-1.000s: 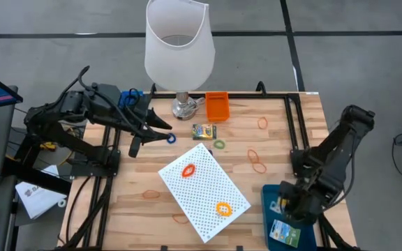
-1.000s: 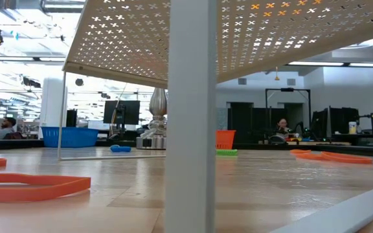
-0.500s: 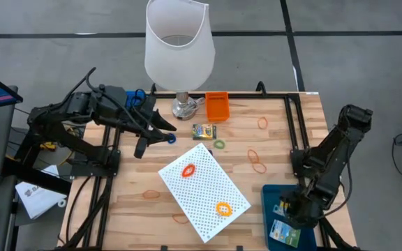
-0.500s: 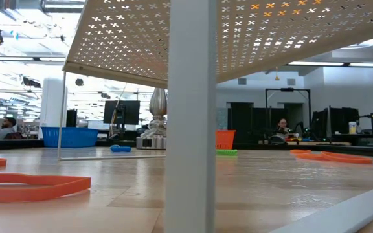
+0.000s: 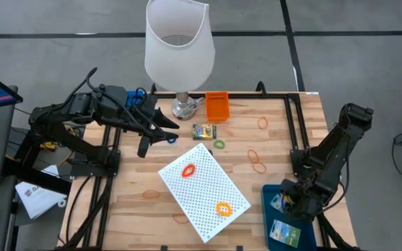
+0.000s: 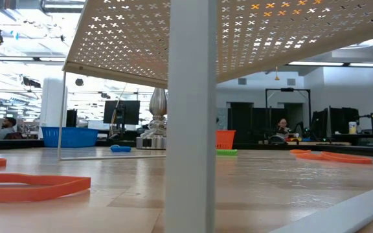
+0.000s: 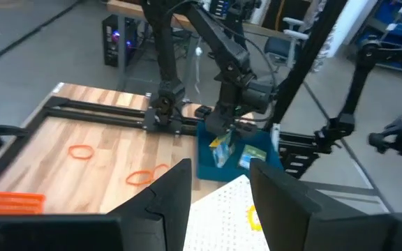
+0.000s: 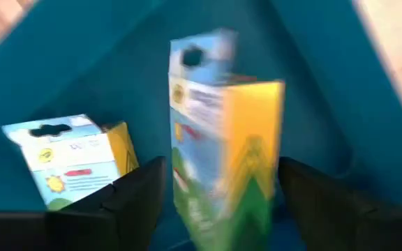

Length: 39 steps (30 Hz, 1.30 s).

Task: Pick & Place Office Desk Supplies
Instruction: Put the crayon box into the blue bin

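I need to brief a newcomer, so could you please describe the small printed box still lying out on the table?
Start at the big white lamp at the table's far edge. Just in front of its silver base, beside the orange bin, lies the small printed box. It is the only box on bare wood; the others sit in the blue tray.

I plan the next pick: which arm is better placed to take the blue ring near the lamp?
Left, probably. Its end effector hangs open right beside the blue ring, while the right end effector is over the blue tray.
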{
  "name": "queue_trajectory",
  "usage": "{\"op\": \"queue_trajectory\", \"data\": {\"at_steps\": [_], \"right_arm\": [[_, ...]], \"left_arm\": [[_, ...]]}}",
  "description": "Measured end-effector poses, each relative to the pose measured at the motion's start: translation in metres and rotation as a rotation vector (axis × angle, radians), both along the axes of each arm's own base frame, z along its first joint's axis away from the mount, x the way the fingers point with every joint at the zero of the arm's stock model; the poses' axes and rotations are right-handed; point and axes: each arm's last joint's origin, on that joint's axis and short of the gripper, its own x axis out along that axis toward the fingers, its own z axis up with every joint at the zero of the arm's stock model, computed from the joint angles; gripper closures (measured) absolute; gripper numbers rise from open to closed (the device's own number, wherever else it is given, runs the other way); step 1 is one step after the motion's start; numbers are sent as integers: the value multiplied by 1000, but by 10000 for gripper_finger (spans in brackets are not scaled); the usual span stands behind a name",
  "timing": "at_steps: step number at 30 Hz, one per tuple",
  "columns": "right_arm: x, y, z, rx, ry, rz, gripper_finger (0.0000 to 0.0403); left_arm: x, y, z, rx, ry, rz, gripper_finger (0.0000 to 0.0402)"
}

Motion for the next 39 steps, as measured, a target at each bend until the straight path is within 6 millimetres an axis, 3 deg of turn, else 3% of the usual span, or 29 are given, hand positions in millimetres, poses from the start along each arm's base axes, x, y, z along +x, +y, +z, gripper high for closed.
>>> {"op": "queue_trajectory", "data": {"at_steps": [9,19,24,31,36,39], "right_arm": [[8,-18,39,92,-163,-95,127],[34,-51,79,4,-603,-378,127],[51,-69,83,-62,-664,-432,127],[75,-111,86,-77,-693,-768,127],[87,-147,75,-54,-605,-883,127],[100,-166,66,-31,-589,-904,127]], "left_arm": [[2,2,-8,37,71,24,258],[-6,6,-22,43,240,144,258],[-12,9,-28,52,313,242,254],[-16,11,-34,-30,343,365,244],[-18,15,-65,-110,387,518,242],[-22,19,-94,-208,399,619,247]]}}
